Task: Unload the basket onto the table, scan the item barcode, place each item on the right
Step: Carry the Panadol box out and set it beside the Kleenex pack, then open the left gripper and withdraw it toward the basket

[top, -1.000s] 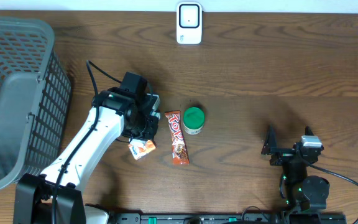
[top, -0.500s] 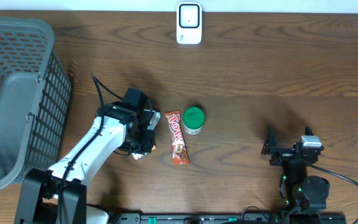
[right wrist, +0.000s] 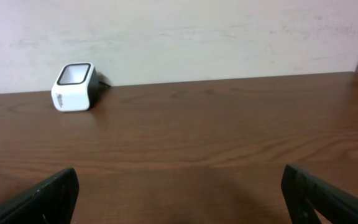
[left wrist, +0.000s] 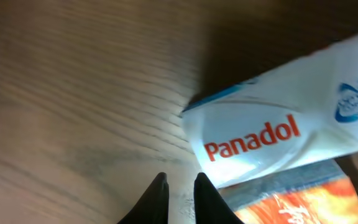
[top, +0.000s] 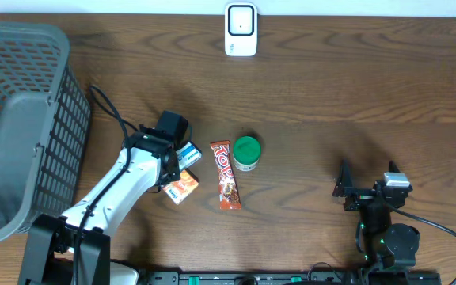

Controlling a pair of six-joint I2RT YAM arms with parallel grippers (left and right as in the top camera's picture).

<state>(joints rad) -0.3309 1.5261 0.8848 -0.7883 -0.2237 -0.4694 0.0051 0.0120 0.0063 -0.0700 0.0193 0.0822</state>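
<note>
The left gripper (left wrist: 180, 190), barely parted and empty, sits beside the Panadol box (left wrist: 272, 130) on the counter (left wrist: 73, 93). The right gripper (right wrist: 179, 193) is spread wide. We caution: jaws this narrow could shove the box or snag the adjoining orange packet (left wrist: 291, 202).

This is looking like a shop checkout bench: a white scanner (top: 241, 29) is standing at the back of a wooden worktop (top: 355, 95) against a plain wall (right wrist: 197, 31), a grey mesh basket (top: 22, 127) is sitting at one end, and packaged goods, a Panadol box (left wrist: 278, 130), a bar (top: 225, 175) and a green-lidded tub (top: 246, 152), are lying near the middle.
</note>
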